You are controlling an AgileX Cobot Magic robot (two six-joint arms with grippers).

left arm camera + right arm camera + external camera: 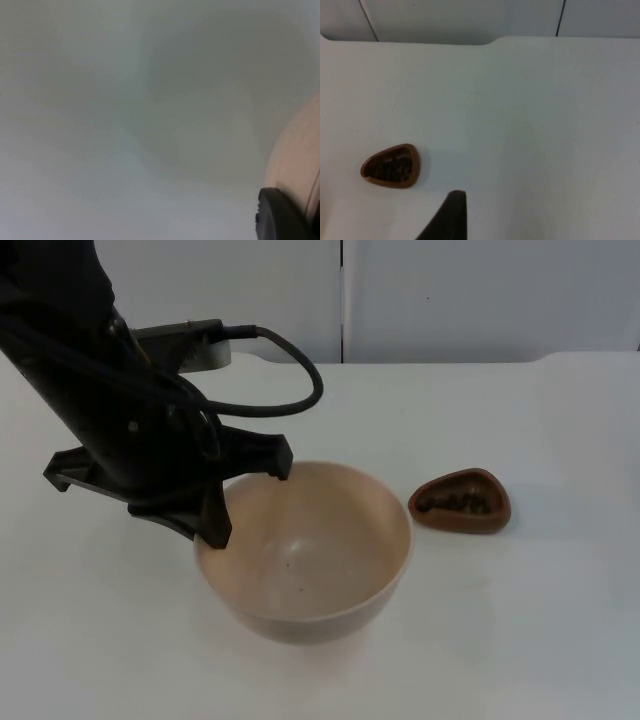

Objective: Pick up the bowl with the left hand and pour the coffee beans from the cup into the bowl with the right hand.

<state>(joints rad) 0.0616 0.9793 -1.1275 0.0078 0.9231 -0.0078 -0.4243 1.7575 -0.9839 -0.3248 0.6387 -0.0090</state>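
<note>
A wide beige bowl stands at the middle of the table in the top view. My left gripper comes down on its left rim and is shut on the rim. In the left wrist view a black fingertip lies against the bowl's outer wall. A small brown cup with dark coffee beans stands just right of the bowl. The right wrist view shows the cup on the white table, with my right gripper moving above the table, apart from the cup.
The white table top runs back to the grey partition wall. The left arm reaches over the table's left side. Open table lies right of the cup and in front of the bowl.
</note>
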